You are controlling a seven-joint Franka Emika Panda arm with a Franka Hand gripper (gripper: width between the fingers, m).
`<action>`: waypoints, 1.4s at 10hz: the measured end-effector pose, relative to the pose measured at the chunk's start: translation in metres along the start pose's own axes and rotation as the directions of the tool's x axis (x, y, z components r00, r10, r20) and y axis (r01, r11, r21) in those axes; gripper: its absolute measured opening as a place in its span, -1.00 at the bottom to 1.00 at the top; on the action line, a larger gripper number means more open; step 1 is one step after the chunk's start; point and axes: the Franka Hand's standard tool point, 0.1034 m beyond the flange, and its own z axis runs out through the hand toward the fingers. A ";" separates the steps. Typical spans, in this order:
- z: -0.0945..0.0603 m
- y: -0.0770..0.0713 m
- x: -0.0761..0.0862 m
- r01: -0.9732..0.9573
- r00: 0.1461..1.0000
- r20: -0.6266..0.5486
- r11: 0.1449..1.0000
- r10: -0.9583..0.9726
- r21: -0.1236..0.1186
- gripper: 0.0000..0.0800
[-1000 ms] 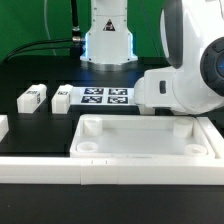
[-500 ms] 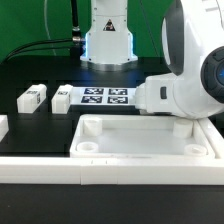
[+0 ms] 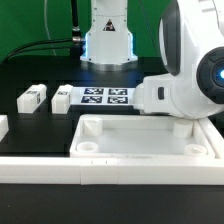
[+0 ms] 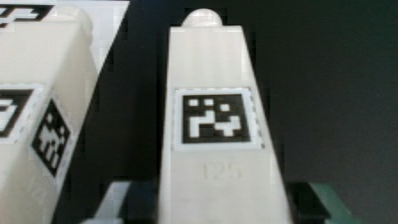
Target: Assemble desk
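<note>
The white desk top lies rim-up at the front, its corner sockets showing. In the wrist view a white square leg with a black-and-white tag lies on the black table, and my gripper straddles its near end. Both fingers are closed on the leg's sides, so the gripper is holding it. A second tagged leg lies close beside it. In the exterior view my hand hides the gripper and these legs, behind the top's far right corner.
Two loose legs lie at the exterior view's left, and another white part is at the left edge. The marker board lies before the robot base. A long low white wall runs along the front.
My hand has sunk a little toward the table behind the desk top's far right corner. The desk top and the loose legs have not moved.
</note>
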 end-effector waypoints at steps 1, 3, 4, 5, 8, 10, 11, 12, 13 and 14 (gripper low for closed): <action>-0.005 0.001 -0.002 0.008 1.000 -0.005 1.000 -0.008 0.004 -0.28; -0.026 0.005 -0.017 0.051 0.999 -0.015 0.999 -0.051 0.016 -0.28; -0.041 0.008 -0.026 0.084 0.996 -0.037 0.996 -0.084 0.021 -0.28; -0.049 0.009 -0.032 0.099 0.994 -0.048 0.995 -0.097 0.025 -0.28; -0.052 0.009 -0.026 0.106 0.990 -0.097 0.994 -0.103 0.026 -0.28; -0.061 0.008 -0.019 0.106 0.978 -0.181 0.994 -0.100 0.025 -0.28; -0.075 0.008 -0.031 0.107 0.960 -0.262 0.994 -0.099 0.020 -0.28; -0.085 0.009 -0.041 0.108 0.953 -0.288 0.994 -0.098 0.020 -0.28; -0.100 0.008 -0.044 0.111 0.938 -0.332 0.994 -0.098 0.020 -0.28; -0.123 0.007 -0.055 0.116 0.909 -0.405 0.993 -0.099 0.016 -0.28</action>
